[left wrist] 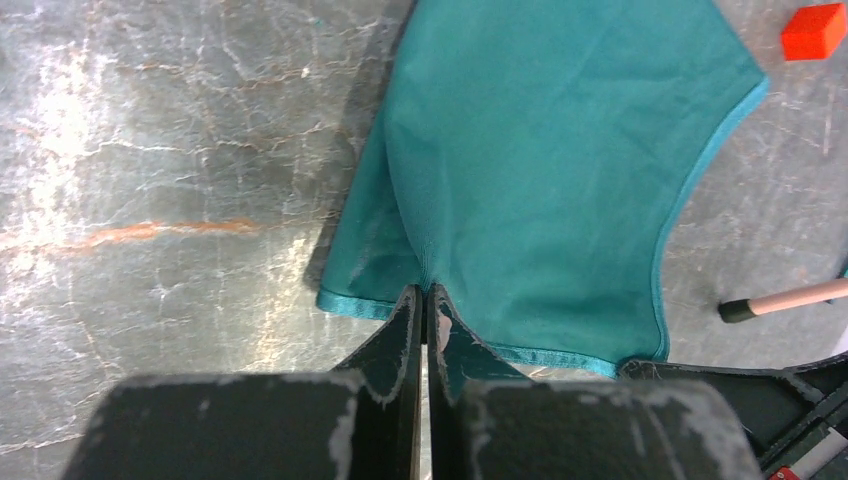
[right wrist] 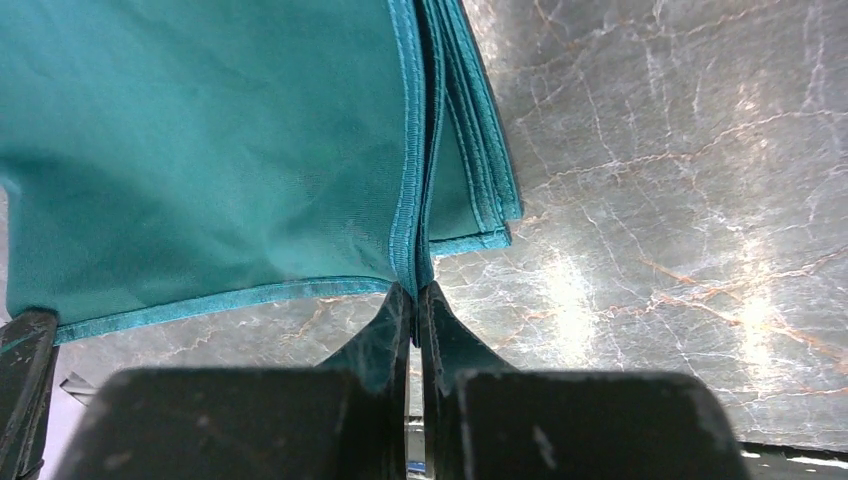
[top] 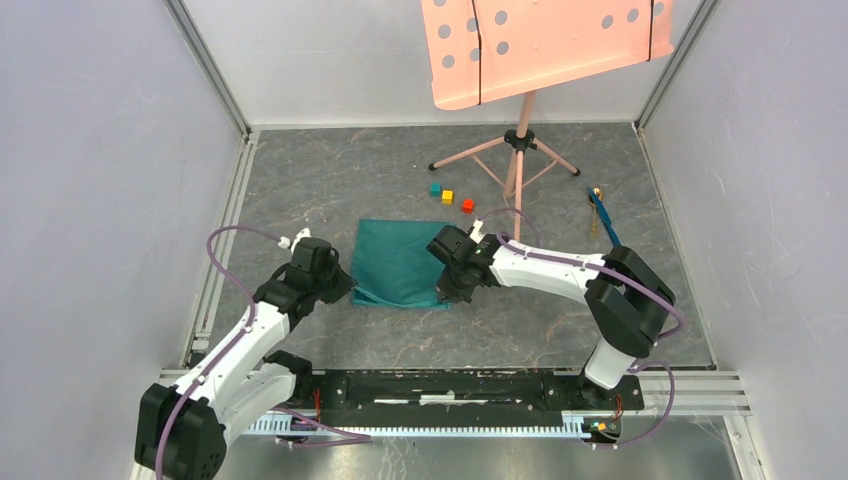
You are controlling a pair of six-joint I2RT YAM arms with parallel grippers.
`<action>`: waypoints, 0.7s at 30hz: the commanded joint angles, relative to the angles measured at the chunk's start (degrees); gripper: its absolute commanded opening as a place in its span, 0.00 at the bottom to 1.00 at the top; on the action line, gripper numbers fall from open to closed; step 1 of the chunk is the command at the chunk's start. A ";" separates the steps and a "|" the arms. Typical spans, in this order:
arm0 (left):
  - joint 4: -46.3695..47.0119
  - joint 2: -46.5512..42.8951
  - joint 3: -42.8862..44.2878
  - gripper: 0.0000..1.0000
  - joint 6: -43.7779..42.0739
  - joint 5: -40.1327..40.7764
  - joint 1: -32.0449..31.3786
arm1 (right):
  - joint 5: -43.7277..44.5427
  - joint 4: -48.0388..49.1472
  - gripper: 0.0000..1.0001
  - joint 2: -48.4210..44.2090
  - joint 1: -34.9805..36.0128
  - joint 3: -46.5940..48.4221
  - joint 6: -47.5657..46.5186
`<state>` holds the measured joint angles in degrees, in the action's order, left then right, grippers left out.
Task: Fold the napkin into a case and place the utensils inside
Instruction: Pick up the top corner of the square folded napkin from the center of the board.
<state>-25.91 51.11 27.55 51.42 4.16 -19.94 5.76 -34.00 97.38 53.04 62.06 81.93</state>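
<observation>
The napkin [top: 398, 262] lay in the middle of the top view. It looked folded at least once, because the right wrist view showed several layers stacked at its edge.

The left gripper [left wrist: 425, 292] was pinched shut on the hem near the napkin's lower left corner. The right gripper [right wrist: 413, 288] was pinched shut on the hem at the lower right corner. I think each held one corner so the cloth could be lifted and folded flat without slipping.

The utensils [top: 600, 214] waited at the upper right of the top view, well apart from the napkin. That probably kept them out of the way until the folding was done. They were too tiny there to tell what kind each was.

From above, the arms left the napkin's lower corners in sight. Three cubes [top: 448, 196] sat just above the napkin.
</observation>
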 commanded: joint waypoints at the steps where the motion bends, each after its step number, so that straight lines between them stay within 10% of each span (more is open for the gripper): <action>1: 2.53 0.61 3.18 0.02 -0.62 -1.33 0.17 | 6.34 -1.72 0.00 -3.42 -0.39 2.39 -2.58; 21: 4.89 1.57 -2.93 0.02 -0.97 -2.35 0.18 | 4.15 5.77 0.00 -3.25 -3.07 -4.49 -6.70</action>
<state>-21.34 53.87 25.98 51.42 1.21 -19.97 10.37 -29.98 94.67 49.76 59.27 75.55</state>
